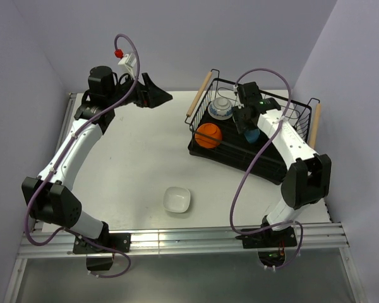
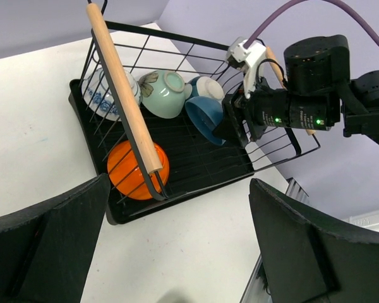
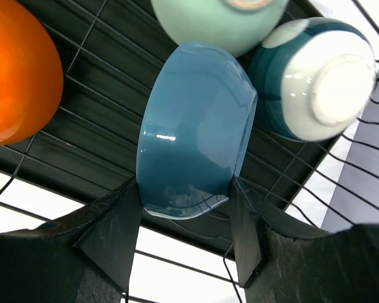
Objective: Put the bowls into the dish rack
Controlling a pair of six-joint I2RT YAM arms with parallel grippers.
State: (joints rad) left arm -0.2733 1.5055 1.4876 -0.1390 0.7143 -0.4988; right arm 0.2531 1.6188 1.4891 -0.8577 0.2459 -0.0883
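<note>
The dish rack (image 1: 222, 150) stands at the back right of the table. My right gripper (image 1: 247, 126) reaches down into it, shut on a blue bowl (image 3: 196, 126) tipped on its side, one finger (image 3: 117, 227) on each face. Around that bowl in the rack (image 2: 189, 158) lie an orange bowl (image 2: 136, 170), a blue-and-white patterned bowl (image 2: 101, 95), a mint green bowl (image 2: 164, 93) and a teal-and-white bowl (image 3: 316, 76). A squarish white bowl (image 1: 177, 199) sits alone on the table near the front. My left gripper (image 1: 153, 93) hangs open at the back, left of the rack, with nothing in it.
The rack's light wooden handles (image 1: 199, 95) stick out at each end. Its near handle (image 2: 123, 95) lies between my left gripper (image 2: 177, 252) and the bowls. Walls close in the table's back and sides. A metal rail (image 1: 177, 238) runs along the front edge.
</note>
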